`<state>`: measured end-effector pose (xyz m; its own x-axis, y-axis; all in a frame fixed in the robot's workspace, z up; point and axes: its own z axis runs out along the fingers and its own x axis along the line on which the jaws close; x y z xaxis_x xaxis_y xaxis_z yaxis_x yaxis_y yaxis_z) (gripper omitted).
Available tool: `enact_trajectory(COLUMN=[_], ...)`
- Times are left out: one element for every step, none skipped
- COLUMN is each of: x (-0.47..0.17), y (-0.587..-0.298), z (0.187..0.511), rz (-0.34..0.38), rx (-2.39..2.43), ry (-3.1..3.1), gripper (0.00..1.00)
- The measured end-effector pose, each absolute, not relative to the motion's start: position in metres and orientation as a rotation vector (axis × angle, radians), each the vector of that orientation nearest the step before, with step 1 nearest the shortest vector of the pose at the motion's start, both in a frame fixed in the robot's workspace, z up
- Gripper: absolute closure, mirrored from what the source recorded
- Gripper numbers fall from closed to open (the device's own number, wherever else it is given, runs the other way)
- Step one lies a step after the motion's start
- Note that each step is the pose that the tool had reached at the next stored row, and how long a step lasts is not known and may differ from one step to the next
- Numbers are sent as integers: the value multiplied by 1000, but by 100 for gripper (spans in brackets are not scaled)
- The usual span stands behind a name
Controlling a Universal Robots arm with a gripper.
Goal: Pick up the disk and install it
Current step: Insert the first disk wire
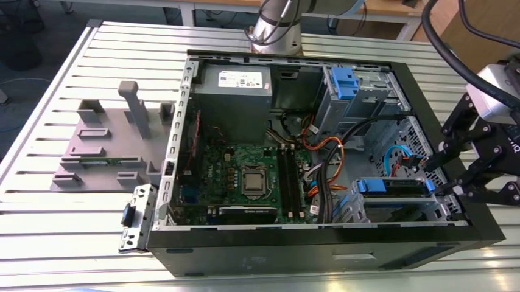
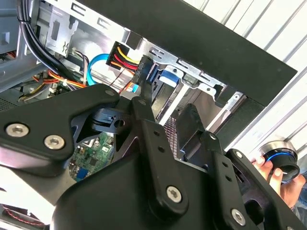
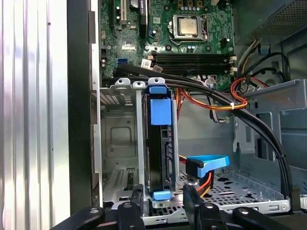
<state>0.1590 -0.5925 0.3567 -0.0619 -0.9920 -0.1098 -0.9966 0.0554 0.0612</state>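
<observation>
While the open computer case (image 1: 325,243) lies on its side on the slatted metal table (image 1: 73,231), the disk (image 3: 159,148) stands on edge inside the metal drive cage (image 3: 117,143) at the case's lower corner toward the exterior view's right, its blue bracket (image 1: 396,186) showing along the top. In the first wrist view the gripper (image 3: 163,199) sits at the near end of the disk, its two black fingers (image 3: 136,201) spread apart on either side of the blue end tab, close beside it but not visibly clamping it. In the exterior view the gripper's black linkage (image 1: 475,176) hangs just outside the case wall at the right edge. A blue data cable (image 3: 206,166) and a bundle of red, yellow and orange wires (image 3: 211,103) lie just beside the cage, and the green motherboard (image 1: 252,176) with its processor socket fills the middle of the case. The grey power-supply box (image 1: 235,91) sits at the far end. On the table toward the exterior view's left stands a grey plastic stand (image 1: 114,146) with upright posts. In the second wrist view a person's hand (image 2: 283,179) holds a small round device beyond the case.
</observation>
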Motion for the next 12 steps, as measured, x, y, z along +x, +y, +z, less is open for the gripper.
enact_trajectory(x=[159,160,160,160,160,161,161,161,161,162,162,162], y=[-592,-592,-592,-592,-592,-592,-591,-591,-591,-591,-591,-591], z=[357,357,357,357,356,356,356,356,356,356,356,356], rz=[186,186,186,186,186,186,186,186,186,186,186,186], rx=[-2125,-2125,-2125,-2125,-2125,-2125,-2125,-2125,-2125,-2125,-2125,-2125], ry=[2254,2254,2254,2254,2254,2254,2254,2254,2254,2254,2254,2254], gripper=[53,53,53,53,53,53,53,53,53,53,53,53])
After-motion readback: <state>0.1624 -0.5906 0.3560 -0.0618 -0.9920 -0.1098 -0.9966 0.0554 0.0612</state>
